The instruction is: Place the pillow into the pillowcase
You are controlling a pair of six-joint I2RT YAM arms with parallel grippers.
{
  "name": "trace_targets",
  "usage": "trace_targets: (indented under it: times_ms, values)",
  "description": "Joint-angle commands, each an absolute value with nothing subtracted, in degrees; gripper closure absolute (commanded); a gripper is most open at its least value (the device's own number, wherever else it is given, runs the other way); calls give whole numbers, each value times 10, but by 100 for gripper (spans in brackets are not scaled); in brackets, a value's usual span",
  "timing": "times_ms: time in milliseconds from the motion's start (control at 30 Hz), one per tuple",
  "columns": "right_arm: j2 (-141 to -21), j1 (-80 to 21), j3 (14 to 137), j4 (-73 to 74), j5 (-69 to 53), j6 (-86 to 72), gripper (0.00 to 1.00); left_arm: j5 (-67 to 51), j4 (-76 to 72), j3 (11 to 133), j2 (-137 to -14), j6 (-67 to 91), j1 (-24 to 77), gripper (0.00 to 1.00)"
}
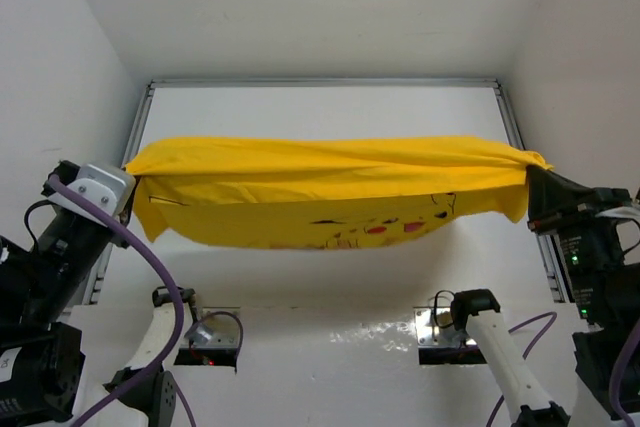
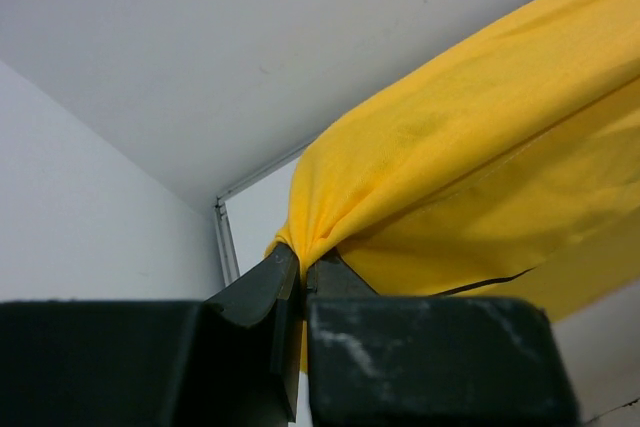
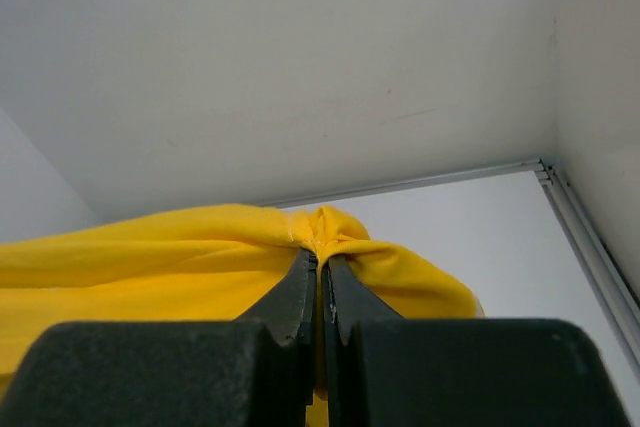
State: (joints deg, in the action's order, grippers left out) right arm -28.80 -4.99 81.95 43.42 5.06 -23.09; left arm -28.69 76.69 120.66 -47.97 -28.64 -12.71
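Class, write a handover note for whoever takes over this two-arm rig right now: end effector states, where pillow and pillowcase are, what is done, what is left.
The left end effector is shut on the pillowcase, at its left end.
The right end effector is shut on its right end.
The pillowcase hangs stretched between both arms above the table, sagging in the middle.
The pillow shows in no view; whether it is inside cannot be told.
Left to do: check for the pillow first.

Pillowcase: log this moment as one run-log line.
pillowcase: stretched between tools above table, middle sagging | left tool: shut on left end | right tool: shut on right end | pillow: not visible
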Motion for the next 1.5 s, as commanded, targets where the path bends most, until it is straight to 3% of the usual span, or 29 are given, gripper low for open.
trace_targets:
  times_ms: [0,100,300,467,500,533,567,600,633,667,700,733,800,867,1000,1267,1400,1467]
  values:
    - [-284,-43,843,410,124,-206,100,-288,713,1213,-490,-287,-136,100]
    - [-287,-43,804,391,157,-192,100,-335,684,1174,-504,-276,-136,100]
    - [-413,-43,704,324,192,-195,100,-441,506,915,-610,-205,-135,100]
    - [-578,-43,616,178,245,-203,100,-400,351,845,-743,-179,-82,99]
    - [-621,-43,630,161,258,-199,100,-374,327,836,-767,-174,-58,95]
    - [-669,-43,651,150,295,-197,96,-323,303,837,-828,-171,-15,72]
    - [-782,-43,679,141,312,-193,61,-298,268,850,-869,-153,-6,59]
    - [-846,-43,771,151,329,-173,39,-247,264,916,-966,-136,10,45]
    - [-912,-43,837,178,350,-171,26,-210,276,978,-1022,-112,6,31]
    - [-974,-44,904,278,395,-172,20,-192,306,1051,-1084,-73,0,28]
    - [-1071,-53,1022,331,415,-170,16,-200,409,1223,-1198,-64,-31,25]
    - [-1097,-61,1055,377,461,-164,14,-216,455,1301,-1241,-47,-46,1]
    - [-1077,-85,1009,347,482,-126,11,-233,500,1393,-1287,-36,-75,0]
    - [-1020,-91,888,251,454,-118,9,-216,432,1342,-1252,-29,-82,0]
    - [-904,-91,795,200,413,-134,3,-197,319,1117,-1096,-41,-75,0]
    - [-796,-90,751,259,335,-153,1,-167,363,1074,-1017,-90,-73,0]
    - [-710,-90,688,278,309,-185,1,-124,381,982,-948,-124,-74,0]
    - [-652,-91,636,284,363,-288,1,-109,391,914,-909,-144,-75,0]
